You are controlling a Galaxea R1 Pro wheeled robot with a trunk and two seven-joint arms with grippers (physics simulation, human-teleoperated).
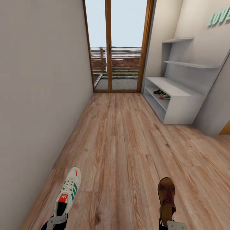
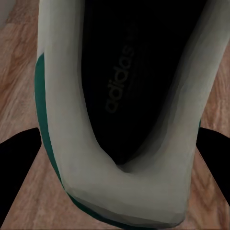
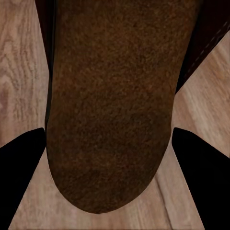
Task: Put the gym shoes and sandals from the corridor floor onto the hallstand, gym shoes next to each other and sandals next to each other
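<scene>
While we look down the corridor from the head view, this is what we see:

Gym shoe in our left gripper: a white sneaker (image 1: 68, 191) with green stripes and a red tongue patch, toe pointing away from us, held up at the heel above the floor at the lower left.
Left gripper: our left gripper (image 1: 57, 220) pinches the sneaker's heel; in the left wrist view the heel collar (image 2: 120, 191) sits between the two dark fingers (image 2: 17, 167), one on each side.
Sandal in our right gripper: a brown leather sandal (image 1: 166, 199), toe pointing away, held at its heel end at the lower right.
Right gripper: our right gripper (image 1: 175, 225) is pinched on the sandal's heel; in the right wrist view the brown footbed (image 3: 112, 110) lies between the dark fingers (image 3: 201, 177).
Other gym shoe: a second sneaker (image 1: 164, 95) lies on the upper tier inside the shoe rack, with a darker shoe (image 1: 157, 92) just beside it that we cannot make out clearly.
Shoe rack: the light grey unit (image 1: 183, 108) stands against the right wall, well ahead of us, two staggered shelves above it and teal letters (image 1: 219, 16) higher on the wall.
Floor: light brown wood planks (image 1: 121, 150) run to a glazed door (image 1: 116, 44) at the far end.
</scene>
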